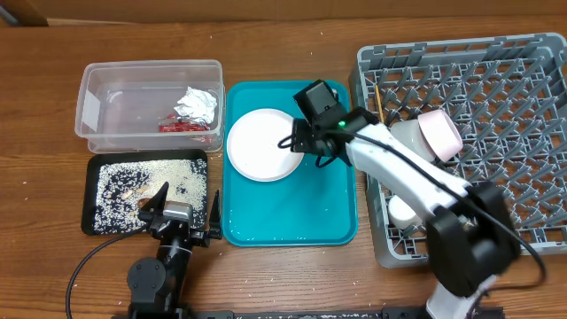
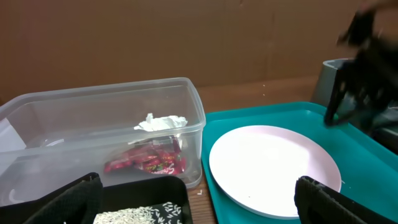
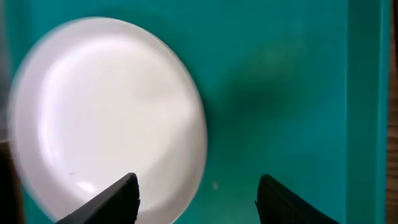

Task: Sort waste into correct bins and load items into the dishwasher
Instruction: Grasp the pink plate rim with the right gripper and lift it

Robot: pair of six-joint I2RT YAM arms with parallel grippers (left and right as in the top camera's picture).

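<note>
On the teal tray (image 1: 292,221) in the middle of the table (image 1: 283,44), the round white plate (image 1: 261,146) lies flat toward the tray's far left corner. The right gripper (image 1: 299,144) hangs over the plate's right edge. In the right wrist view its fingers (image 3: 118,199) are spread wide with the plate's rim between them, and it is hard to say whether they touch the plate. The left gripper (image 1: 183,206) is raised at the near edge of the table, just beside the shallow black tray (image 1: 87,195). Its fingers (image 2: 62,202) are spread wide too, with nothing between them. White-and-brown food scraps (image 1: 133,182) are scattered across the black tray. Behind it stands the clear tub (image 1: 151,64), holding the crumpled white tissue (image 1: 199,104) and the red-and-white wrapper (image 1: 182,127) at its right end, close together. To the right of the teal tray is the grey dish rack (image 1: 496,80). A pink cup lies tilted on its side in the rack beside a pale bowl (image 1: 407,137). The chopsticks (image 1: 378,102) rest near the rack's far left corner. A small white cup (image 1: 403,211), partly hidden by the right arm, sits near the rack's front left.
</note>
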